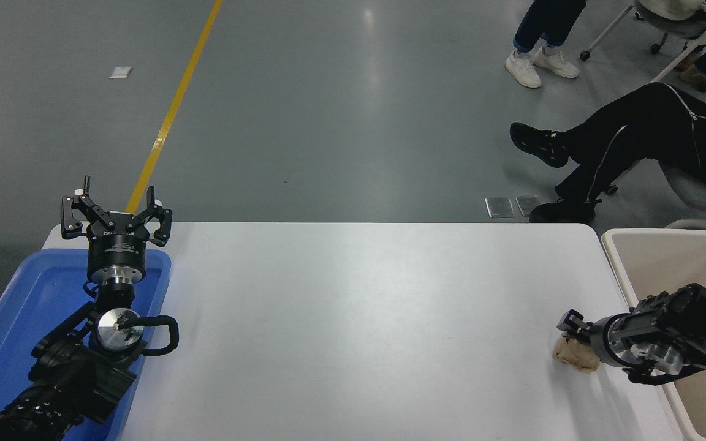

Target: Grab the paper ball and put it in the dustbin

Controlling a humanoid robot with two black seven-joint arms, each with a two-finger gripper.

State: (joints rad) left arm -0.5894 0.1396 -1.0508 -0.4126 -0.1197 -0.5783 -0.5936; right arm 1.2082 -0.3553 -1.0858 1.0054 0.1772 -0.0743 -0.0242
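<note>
The tan-brown paper ball [572, 360] lies on the white table [353, 318] near its right edge, just left of the dustbin. My right gripper [575, 344] reaches in low from the right and is closed around the ball; its body hides the ball's right part. The ball looks squeezed and still rests on the table. The cream-beige dustbin [614, 246] stands off the table's right edge, and my right arm crosses over its rim. My left gripper [117, 211] is parked open over the blue tray at the lower left.
A shallow blue tray [16, 306] sits at the table's left end under the left arm. People sit on chairs beyond the table's far right corner, with a black-trousered leg [610, 141] stretched out and white shoes [540, 64] on the grey floor.
</note>
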